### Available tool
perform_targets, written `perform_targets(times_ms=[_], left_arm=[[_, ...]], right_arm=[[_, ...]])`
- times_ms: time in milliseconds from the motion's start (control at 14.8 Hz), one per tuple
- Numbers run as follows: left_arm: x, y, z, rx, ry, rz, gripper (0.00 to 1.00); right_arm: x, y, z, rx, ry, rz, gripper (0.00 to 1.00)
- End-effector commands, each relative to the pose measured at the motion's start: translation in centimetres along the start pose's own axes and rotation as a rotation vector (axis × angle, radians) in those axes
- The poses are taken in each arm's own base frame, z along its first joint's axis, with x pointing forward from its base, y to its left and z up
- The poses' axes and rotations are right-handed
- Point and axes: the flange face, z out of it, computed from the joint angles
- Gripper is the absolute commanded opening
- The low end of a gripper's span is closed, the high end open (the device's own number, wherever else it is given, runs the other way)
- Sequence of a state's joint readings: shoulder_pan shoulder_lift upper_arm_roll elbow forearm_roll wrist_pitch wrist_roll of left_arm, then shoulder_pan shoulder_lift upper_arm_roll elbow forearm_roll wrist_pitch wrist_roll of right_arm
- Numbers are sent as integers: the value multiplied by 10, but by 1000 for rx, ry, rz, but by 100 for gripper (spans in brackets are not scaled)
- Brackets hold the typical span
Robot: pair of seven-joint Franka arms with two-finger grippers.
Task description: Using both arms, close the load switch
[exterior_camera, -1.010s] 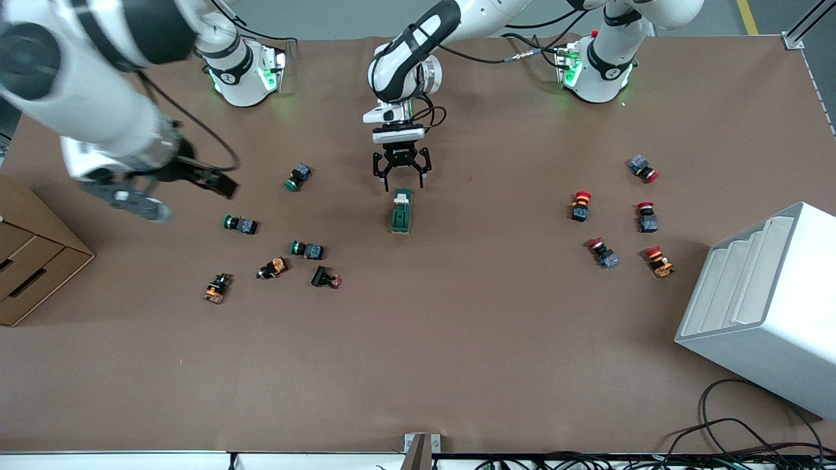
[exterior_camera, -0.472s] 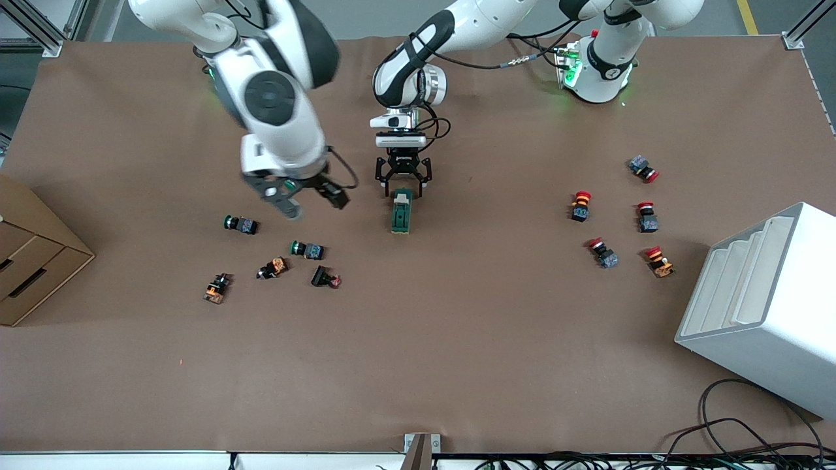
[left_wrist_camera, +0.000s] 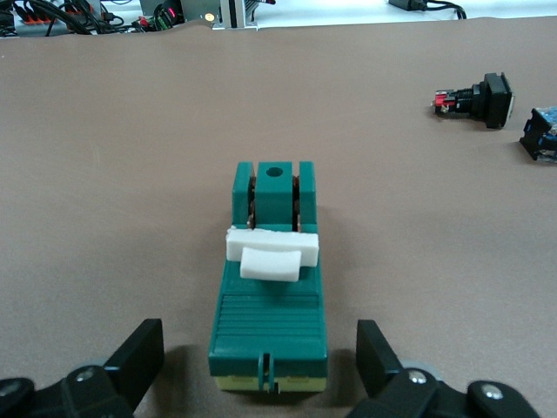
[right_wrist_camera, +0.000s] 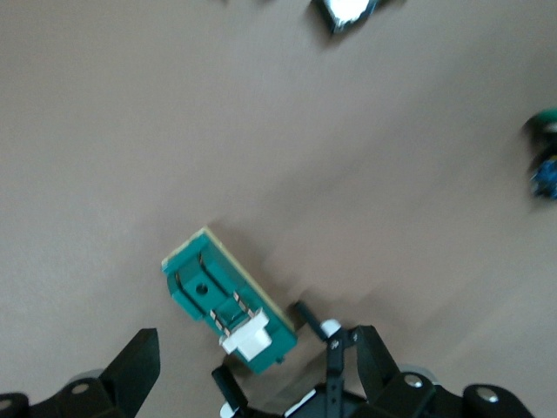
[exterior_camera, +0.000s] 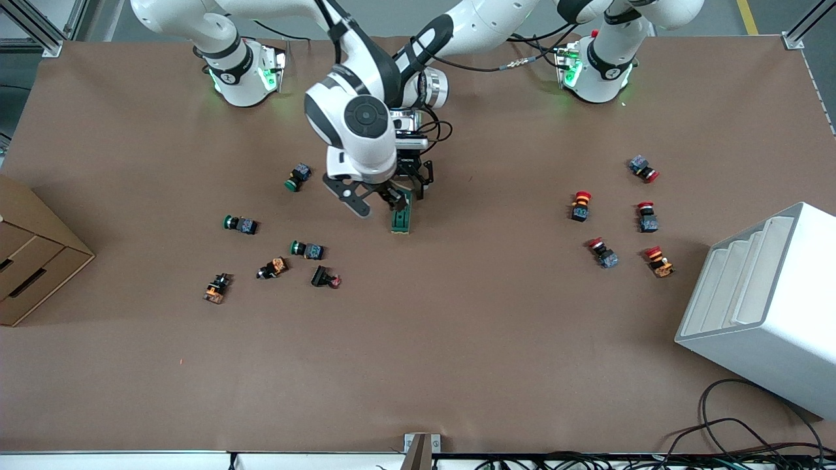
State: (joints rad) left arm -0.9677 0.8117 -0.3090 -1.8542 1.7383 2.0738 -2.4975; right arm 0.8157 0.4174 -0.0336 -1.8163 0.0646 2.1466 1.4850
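The load switch [exterior_camera: 401,217] is a dark green block with a white lever [left_wrist_camera: 271,258], lying mid-table. My left gripper [exterior_camera: 405,183] is low at the switch's end that is farther from the front camera. It is open, with a finger [left_wrist_camera: 139,357] on each side of the block and a gap on both sides [left_wrist_camera: 259,364]. My right gripper [exterior_camera: 374,198] hangs open and empty well above the switch, slightly toward the right arm's end. In the right wrist view the switch [right_wrist_camera: 228,312] lies between its spread fingers [right_wrist_camera: 135,366], and the gripper midpoint [right_wrist_camera: 257,370] is near the lever.
Green, orange and black push-buttons [exterior_camera: 307,249] lie scattered toward the right arm's end. Red push-buttons [exterior_camera: 602,252] lie toward the left arm's end. A white stepped box [exterior_camera: 764,307] and a cardboard box [exterior_camera: 32,261] stand at the table's two ends.
My right arm has swung from the right arm's end of the table to over the load switch. My left gripper has dropped a little around the switch's end.
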Motion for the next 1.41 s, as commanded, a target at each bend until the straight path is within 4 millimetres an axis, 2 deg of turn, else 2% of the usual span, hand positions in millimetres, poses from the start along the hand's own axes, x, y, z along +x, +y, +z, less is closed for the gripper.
perform_targets(times_ms=[0,135,202,539,741,1347], left_arm=[[-8,-2,3,-14,2,1,98],[-12,-3,4,-21,3,-6,98],[-13,-2,3,-23,3,-17,98],[-21,-4,5,-20,-4,-9,98],[-25,-5,5,-18,-5,-3,98],[-24,-4,4,-27,2,4,99]], right_arm=[[-22,-8,19,20,-17,-11,100],[-29,-12,41,27,-10,-23,100],[-41,-15,57,32,-6,-41,100],[-56,-21,91,46,4,-68,100],[-63,-24,101,64,6,-70,100],[-64,-35,106,91,9,-71,100]])
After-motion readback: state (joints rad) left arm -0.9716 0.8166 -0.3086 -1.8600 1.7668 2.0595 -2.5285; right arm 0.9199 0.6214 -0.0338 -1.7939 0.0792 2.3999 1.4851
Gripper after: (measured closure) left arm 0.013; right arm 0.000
